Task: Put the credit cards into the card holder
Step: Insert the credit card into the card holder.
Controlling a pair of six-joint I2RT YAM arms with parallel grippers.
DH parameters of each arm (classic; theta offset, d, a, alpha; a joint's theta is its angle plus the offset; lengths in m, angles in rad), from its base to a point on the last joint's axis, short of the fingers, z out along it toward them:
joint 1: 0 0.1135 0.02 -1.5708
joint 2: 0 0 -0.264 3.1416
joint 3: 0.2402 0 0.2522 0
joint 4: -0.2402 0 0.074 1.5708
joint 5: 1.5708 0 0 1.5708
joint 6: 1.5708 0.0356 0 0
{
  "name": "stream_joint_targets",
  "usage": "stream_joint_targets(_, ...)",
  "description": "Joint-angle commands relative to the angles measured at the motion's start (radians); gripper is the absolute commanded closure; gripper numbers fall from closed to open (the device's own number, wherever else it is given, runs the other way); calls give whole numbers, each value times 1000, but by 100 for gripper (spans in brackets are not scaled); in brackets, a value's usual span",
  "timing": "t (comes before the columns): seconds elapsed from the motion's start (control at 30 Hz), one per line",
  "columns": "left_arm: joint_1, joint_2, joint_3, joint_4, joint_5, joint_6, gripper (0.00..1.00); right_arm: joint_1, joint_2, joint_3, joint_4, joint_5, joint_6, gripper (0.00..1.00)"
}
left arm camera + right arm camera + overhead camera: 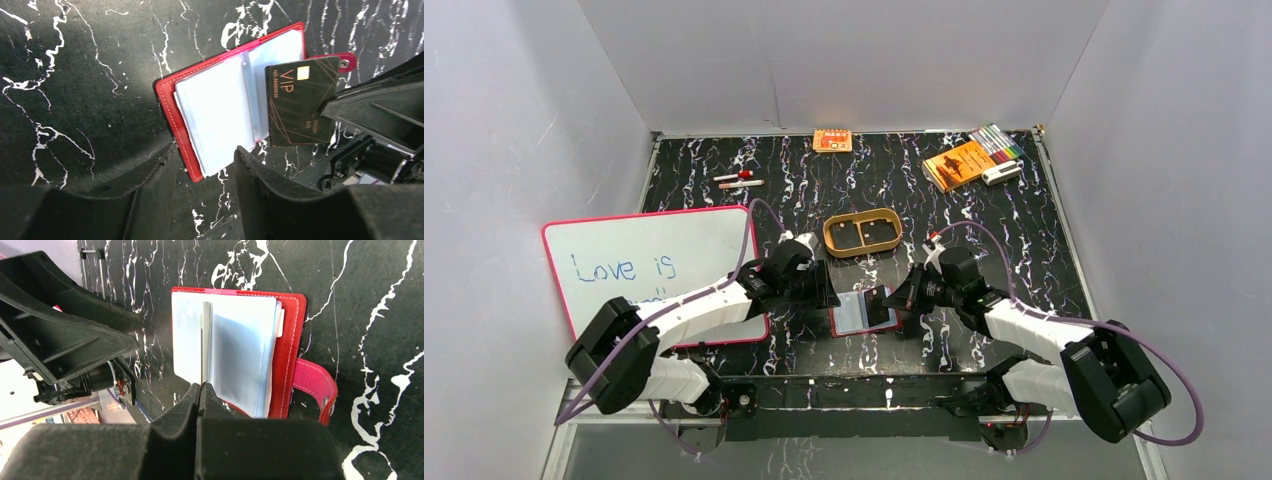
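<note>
The card holder lies open on the black marbled table, red cover down, pale clear sleeves fanned upward. My right gripper is shut on a dark credit card marked VIP. The card stands on edge over the holder's right-hand pages and shows as a thin line in the right wrist view. My left gripper is open at the holder's near left corner. Its fingers flank that corner without pressing it. The pink snap tab sticks out to the side.
A whiteboard lies under the left arm. A tan oval tray sits just behind the holder. At the back are an orange packet, an orange booklet, markers and two pens.
</note>
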Motion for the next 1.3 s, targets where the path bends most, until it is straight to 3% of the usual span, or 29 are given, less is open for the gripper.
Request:
stream_joint_targets(0.0, -4, 31, 29, -30, -35, 5, 58, 6, 32, -15, 116, 7, 31, 100)
stream_joint_targets(1.27, -4, 128, 31, -44, -45, -6, 66, 33, 205, -58, 356, -67, 85, 100)
